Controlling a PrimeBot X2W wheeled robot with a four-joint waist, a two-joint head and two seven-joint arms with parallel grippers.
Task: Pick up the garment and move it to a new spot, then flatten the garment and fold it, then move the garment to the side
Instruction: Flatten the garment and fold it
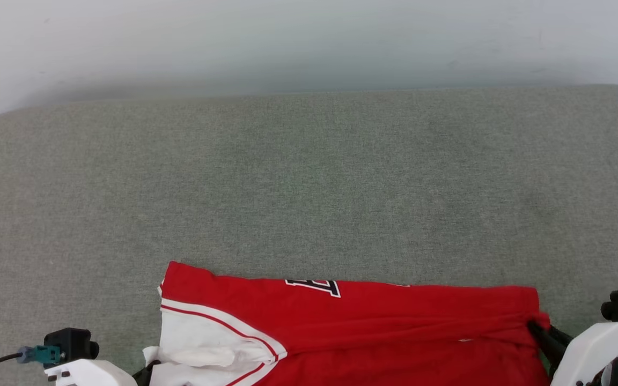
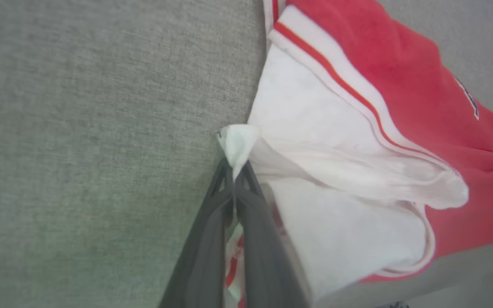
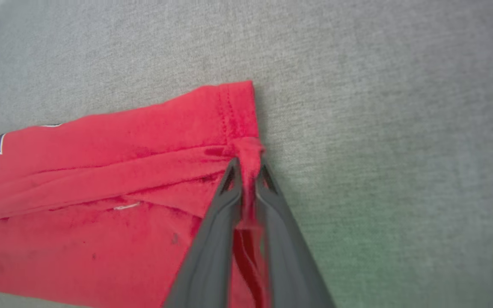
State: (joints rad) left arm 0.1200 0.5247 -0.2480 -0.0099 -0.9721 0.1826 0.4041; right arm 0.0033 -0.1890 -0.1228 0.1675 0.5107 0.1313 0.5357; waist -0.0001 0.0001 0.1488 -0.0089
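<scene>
Where it lay at six o'clock on the grey woven cushion (image 1: 309,187), the red jersey T-shirt with white sleeves (image 1: 373,321) looked light and limp. The left gripper (image 2: 234,171) pinched a sleeve corner at eight o'clock, and the right gripper (image 3: 248,169) clamped the hem corner at four o'clock; the right seemed a sound hold, the left only a fingertip one.

Garment (image 1: 368,321) cut off at bottom edge; lettering (image 1: 313,287) mostly folded under.
</scene>
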